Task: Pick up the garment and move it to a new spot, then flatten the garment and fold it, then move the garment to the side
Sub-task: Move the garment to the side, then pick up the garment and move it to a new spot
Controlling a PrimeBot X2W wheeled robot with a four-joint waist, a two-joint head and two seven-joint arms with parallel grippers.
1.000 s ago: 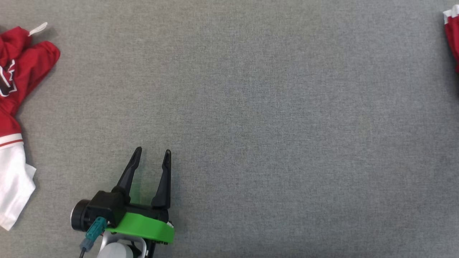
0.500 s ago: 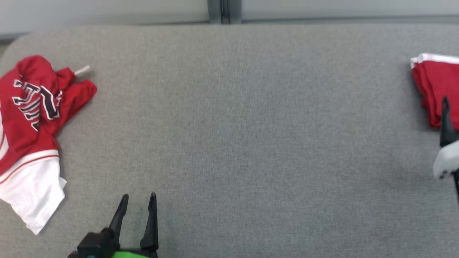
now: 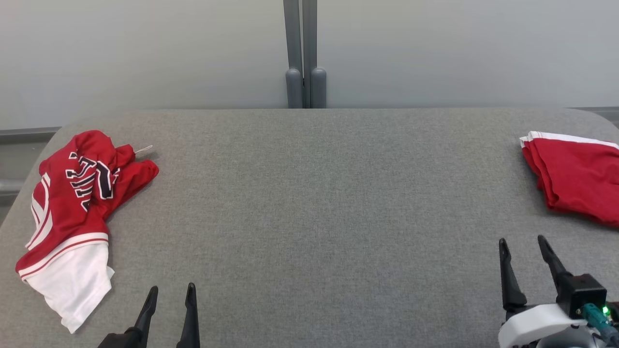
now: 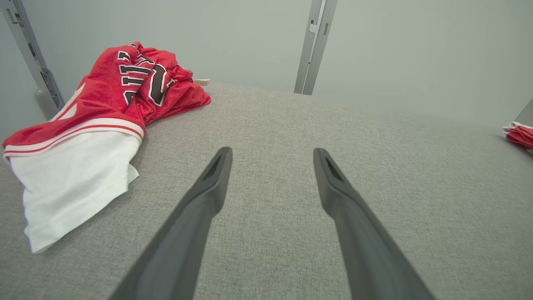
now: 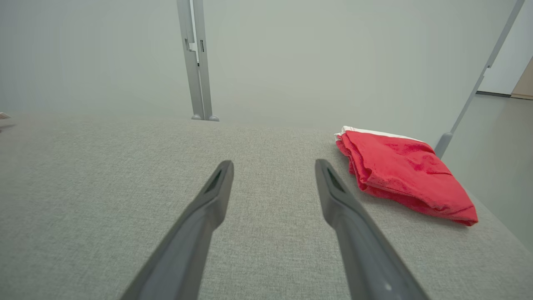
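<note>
A crumpled red and white jersey garment point(image 3: 72, 212) with dark lettering lies at the left end of the grey table point(image 3: 309, 193); the left wrist view has it point(image 4: 104, 108) left of the fingers. My left gripper point(image 3: 172, 288) is open and empty near the front edge, to the right of this garment and apart from it, fingers spread over bare cloth point(image 4: 272, 152). A folded red garment point(image 3: 575, 174) with a white edge rests at the right end. My right gripper point(image 3: 521, 240) stands open and empty just in front of it, which lies to the right of its fingers point(image 5: 273, 164).
A grey double post point(image 3: 303, 53) stands against the pale wall behind the table's far edge. The padded tabletop has rounded far corners. The folded red garment point(image 4: 518, 135) peeks in at the far right of the left wrist view.
The head camera has tilted up, so the far edge, wall and post have come into the picture. My right gripper has drawn back from the folded red garment.
</note>
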